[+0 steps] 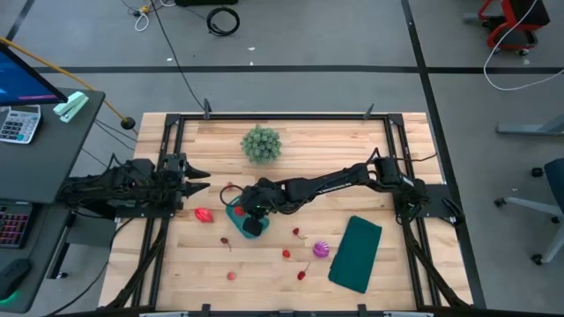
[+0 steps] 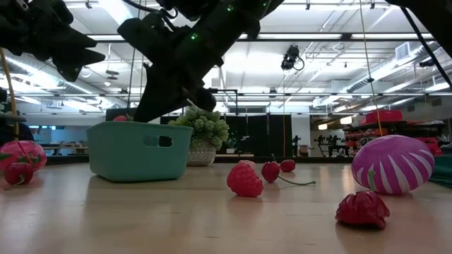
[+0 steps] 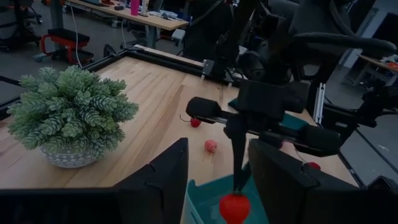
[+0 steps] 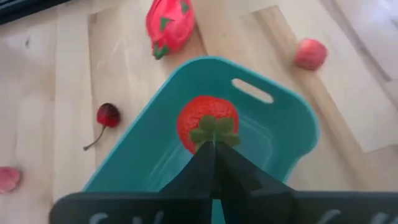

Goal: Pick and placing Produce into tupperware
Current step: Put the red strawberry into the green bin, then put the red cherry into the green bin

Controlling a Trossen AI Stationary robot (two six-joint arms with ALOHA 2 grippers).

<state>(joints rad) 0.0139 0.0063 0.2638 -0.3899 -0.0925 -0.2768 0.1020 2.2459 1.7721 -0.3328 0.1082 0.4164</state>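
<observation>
The right gripper [image 4: 214,149] hangs over the tub [image 4: 283,134], its fingers pinched together on the green stem of a strawberry [image 4: 207,121], so the fruit dangles by its leaves above the teal floor. From the left wrist view the same berry [image 3: 234,207] shows hanging just inside the rim. The tub sits mid-table, near the front of the potted plant [image 1: 261,143], and looks otherwise bare inside.

The worry is that grip. A hold on the leafy cap alone is thin, and I'd guess the berry could swing or slip free early. If it drops from this height it may bounce on the plastic and hop over the shallow wall. It also hangs closer to one side than the middle, so a release here might clip the rim.

The tub is light and loose on the wood; a low finger catching its wall could shove it toward the dragon fruit [image 1: 204,215] on its left.

The left gripper [image 1: 196,185] waits at the left edge, fingers partly open, well clear.
</observation>
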